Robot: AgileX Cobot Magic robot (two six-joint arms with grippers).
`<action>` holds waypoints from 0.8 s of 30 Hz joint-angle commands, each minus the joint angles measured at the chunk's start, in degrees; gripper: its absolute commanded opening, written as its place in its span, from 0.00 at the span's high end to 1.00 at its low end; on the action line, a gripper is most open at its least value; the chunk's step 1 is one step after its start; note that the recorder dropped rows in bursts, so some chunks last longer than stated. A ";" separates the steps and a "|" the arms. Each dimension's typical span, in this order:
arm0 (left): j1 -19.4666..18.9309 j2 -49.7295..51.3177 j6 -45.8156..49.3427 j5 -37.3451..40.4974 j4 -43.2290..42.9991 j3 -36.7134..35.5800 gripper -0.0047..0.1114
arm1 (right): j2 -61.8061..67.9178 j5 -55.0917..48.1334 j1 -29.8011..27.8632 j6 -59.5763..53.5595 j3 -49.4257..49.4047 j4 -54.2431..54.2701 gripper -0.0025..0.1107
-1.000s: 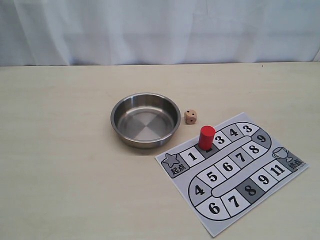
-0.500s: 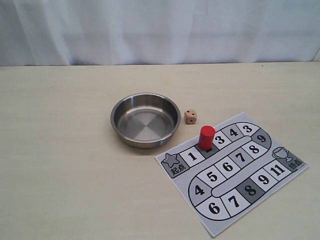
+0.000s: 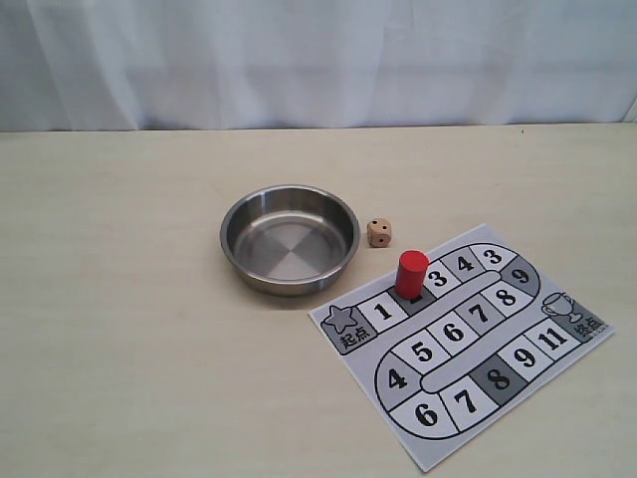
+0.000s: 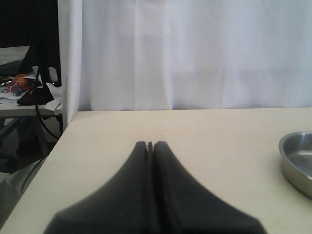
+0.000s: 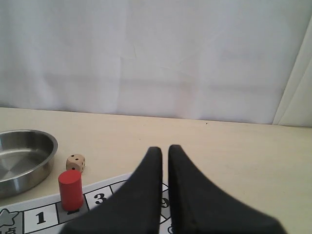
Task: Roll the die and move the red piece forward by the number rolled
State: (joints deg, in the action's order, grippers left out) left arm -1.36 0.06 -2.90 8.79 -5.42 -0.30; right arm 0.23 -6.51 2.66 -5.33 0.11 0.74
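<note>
Now the die (image 3: 378,232) lies on the counter (image 3: 129,329), just beside the bowl (image 3: 289,239) at its 3 o'clock. At 5 o'clock from the die, the piece (image 3: 411,273) stands upright on the board (image 3: 463,344), between squares 1 and 3. Left tool (image 4: 150,144) is closed and empty; right tool (image 5: 162,148) is almost closed, holding nothing.

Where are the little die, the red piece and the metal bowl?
die (image 3: 378,233): exterior view, its front face.
red piece (image 3: 411,274): exterior view, its side wall.
metal bowl (image 3: 235,254): exterior view, its left rim.
</note>
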 commanded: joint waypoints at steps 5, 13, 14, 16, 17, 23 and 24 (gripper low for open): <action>0.01 -0.06 -0.12 -0.68 0.07 0.30 0.96 | -0.23 -3.13 0.10 0.19 -0.11 0.07 0.94; 0.01 -0.06 -0.12 -0.56 0.07 0.30 0.96 | -0.23 -2.89 0.10 0.19 -0.11 0.07 0.94; 0.01 -0.06 -0.12 -0.56 0.07 0.30 0.96 | -0.23 -2.89 0.10 0.19 -0.11 0.07 0.94; 0.01 -0.06 -0.12 -0.56 0.07 0.30 0.96 | -0.23 -2.77 0.10 0.19 -0.11 0.07 0.94; 0.01 -0.06 -0.12 -0.56 0.07 0.30 0.96 | -0.23 -2.77 0.10 0.19 -0.11 0.07 0.94; 0.01 -0.06 -0.12 -0.56 0.07 0.30 0.96 | -0.23 -2.77 0.10 0.19 -0.11 0.07 0.94; 0.01 -0.06 -0.12 -0.56 0.07 0.30 0.96 | -0.23 -2.77 0.10 0.19 -0.11 0.07 0.94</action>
State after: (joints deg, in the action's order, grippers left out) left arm -1.36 0.06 -2.90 8.79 -5.42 -0.30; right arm 0.23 -9.19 2.66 -5.33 0.11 0.74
